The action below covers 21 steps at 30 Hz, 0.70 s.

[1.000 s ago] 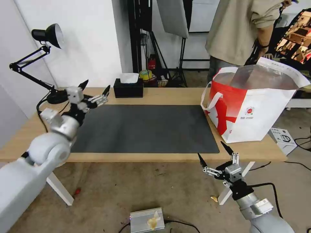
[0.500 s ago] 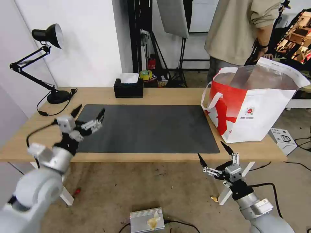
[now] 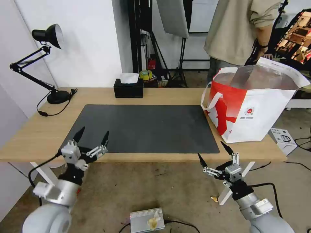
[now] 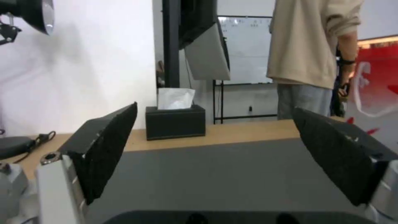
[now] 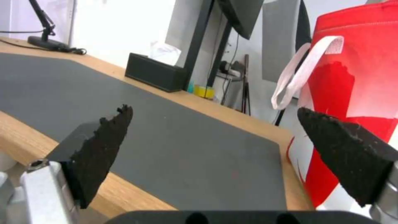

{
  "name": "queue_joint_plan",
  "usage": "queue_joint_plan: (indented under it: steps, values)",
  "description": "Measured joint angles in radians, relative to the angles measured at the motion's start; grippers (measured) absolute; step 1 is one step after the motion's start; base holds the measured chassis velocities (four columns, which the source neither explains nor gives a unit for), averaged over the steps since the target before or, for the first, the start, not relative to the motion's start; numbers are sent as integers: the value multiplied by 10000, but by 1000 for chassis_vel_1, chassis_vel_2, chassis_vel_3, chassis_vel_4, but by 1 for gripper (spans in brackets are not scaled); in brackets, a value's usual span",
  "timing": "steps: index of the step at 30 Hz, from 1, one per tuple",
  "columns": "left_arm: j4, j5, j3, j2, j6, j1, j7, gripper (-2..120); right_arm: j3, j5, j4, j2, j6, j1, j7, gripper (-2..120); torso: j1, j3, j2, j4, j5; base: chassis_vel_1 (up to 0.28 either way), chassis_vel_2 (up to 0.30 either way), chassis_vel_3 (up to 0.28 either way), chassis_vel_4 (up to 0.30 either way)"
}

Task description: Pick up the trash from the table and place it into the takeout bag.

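Note:
The trash is out of view. The table (image 3: pixel 168 94) carries a bare dark grey mat (image 3: pixel 145 127). At the table's right end stands the white and red takeout bag (image 3: pixel 256 110), its top open and silvery lining showing; it also shows in the right wrist view (image 5: pixel 352 77). My left gripper (image 3: pixel 93 133) hangs open at the front left edge of the table, with nothing between its fingers (image 4: pixel 108 146). Just below the front right edge, in front of the bag, my right gripper (image 3: pixel 211 150) is open and holds nothing.
A black tissue box (image 3: pixel 128 88) sits at the table's back edge, and a black desk lamp (image 3: pixel 48 35) stands at the back left. A person stands behind the bag. On the floor lie a small white carton (image 3: pixel 282 138) and a silver box (image 3: pixel 147 220).
My left arm has pulled back and down from the back left of the table, near the lamp base, to the front left edge. The right arm has stayed still.

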State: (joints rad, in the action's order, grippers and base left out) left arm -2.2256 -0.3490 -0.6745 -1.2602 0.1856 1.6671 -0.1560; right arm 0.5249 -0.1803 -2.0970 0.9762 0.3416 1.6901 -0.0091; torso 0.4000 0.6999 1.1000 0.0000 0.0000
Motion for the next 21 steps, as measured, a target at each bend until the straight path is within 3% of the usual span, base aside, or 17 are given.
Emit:
queue_joint_plan:
  steps: [4,8,13,21]
  values:
    - [16,927,-73,-1181,797,902,-951,100,0,0,0,0,0,0,0,100,0,0,0,0,3,0,0,0,0]
    - [58,1214,-261,-1955,1182,1335,-1652,100,0,0,0,0,0,0,0,100,0,0,0,1,2,0,0,0,0]
    - [149,1295,-507,-2517,1515,1572,-2237,100,0,0,0,0,0,0,0,100,0,0,0,0,1,0,0,0,0]
    - [382,1316,-742,-2802,1922,1846,-2797,100,0,0,0,0,0,0,0,100,0,1,0,0,1,0,0,0,0]
